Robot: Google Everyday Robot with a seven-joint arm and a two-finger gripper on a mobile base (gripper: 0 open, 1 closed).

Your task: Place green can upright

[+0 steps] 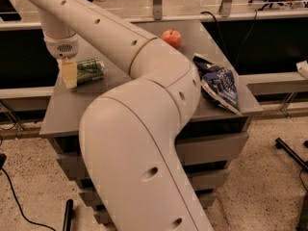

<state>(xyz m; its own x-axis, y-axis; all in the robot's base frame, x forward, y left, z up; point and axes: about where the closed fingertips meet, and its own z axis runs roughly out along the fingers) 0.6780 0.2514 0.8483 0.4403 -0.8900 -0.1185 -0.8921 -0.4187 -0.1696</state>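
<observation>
Green can (90, 70) lies on its side near the far left corner of the grey bench (72, 114), its long axis running roughly left to right and its left end hidden behind the pincer (69, 76). The pincer hangs straight down from the wrist of the big cream arm (144, 129) and sits right at that end of the can, overlapping it in this view; whether it is clamped on the can or released cannot be told from here. A red apple (172, 38) stands well apart at the back of the bench, and a blue chip bag (219, 83) lies on the right side, partly over the edge, so neither crowds the work. Judging by the can lying flat with the pincer at its end, the step in hand looks like the grasp or the approach to it, and the uprighting itself is not yet done. The next move would call for a firm hold across the can's body, a lift just clear of the bench, a quarter turn of the wrist so one silver end faces down, and a gentle set-down on bare bench away from the edge before letting go.
</observation>
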